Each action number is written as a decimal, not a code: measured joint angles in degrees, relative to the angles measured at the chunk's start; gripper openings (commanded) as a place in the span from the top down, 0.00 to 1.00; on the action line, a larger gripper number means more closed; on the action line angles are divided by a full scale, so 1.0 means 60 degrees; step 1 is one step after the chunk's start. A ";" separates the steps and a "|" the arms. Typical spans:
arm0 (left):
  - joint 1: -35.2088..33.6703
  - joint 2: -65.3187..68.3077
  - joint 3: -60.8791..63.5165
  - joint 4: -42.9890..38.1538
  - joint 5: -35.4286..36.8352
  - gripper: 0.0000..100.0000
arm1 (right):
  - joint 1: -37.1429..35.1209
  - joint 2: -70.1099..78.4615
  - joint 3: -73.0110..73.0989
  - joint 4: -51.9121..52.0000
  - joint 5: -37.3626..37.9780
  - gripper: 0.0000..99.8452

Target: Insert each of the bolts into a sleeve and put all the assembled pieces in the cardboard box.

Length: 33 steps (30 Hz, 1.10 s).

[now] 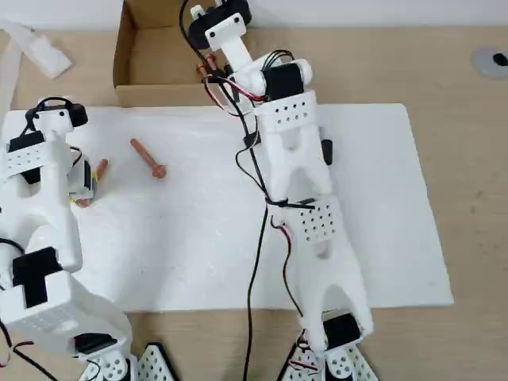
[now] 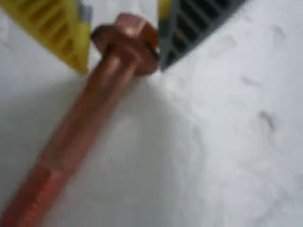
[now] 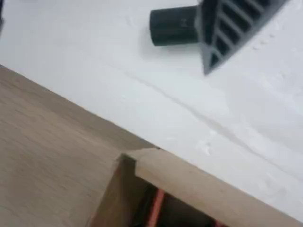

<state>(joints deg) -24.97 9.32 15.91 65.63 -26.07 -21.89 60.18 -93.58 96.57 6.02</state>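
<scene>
One bolt [image 2: 94, 109] is clamped only at its head in your left hand [image 2: 124, 52]; it could pivot and slip when lifted.

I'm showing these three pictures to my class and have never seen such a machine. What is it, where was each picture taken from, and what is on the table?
These are two robot arms at a table. The high view looks down from above: the left arm is over a white mat, the right arm extends to the cardboard box. A loose bolt lies on the mat. The other pictures come from a camera on each wrist. The left gripper is closed on a second bolt, at its head. The right wrist view shows the box's corner and a black cylinder, perhaps a sleeve.
</scene>
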 measured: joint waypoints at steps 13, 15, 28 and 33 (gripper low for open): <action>0.0117 0.1128 -0.0542 -0.0073 -0.1568 0.99 | 0.0000 0.0000 0.0000 0.0000 0.0000 0.67; 0.0117 0.1231 -0.0630 -0.0044 -0.1700 0.99 | 0.0000 0.0000 0.0000 0.0000 0.0000 0.67; 0.0205 0.1377 -0.1963 0.1626 -0.6051 0.99 | 0.0000 0.0000 0.0000 0.0000 0.0000 0.67; 0.0352 0.1363 -0.3560 0.3282 -0.8440 0.99 | 0.0000 0.0000 0.0000 0.0000 0.0000 0.67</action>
<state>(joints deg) -22.86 17.49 -5.45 85.32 -76.70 -21.89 60.18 -93.58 96.57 6.02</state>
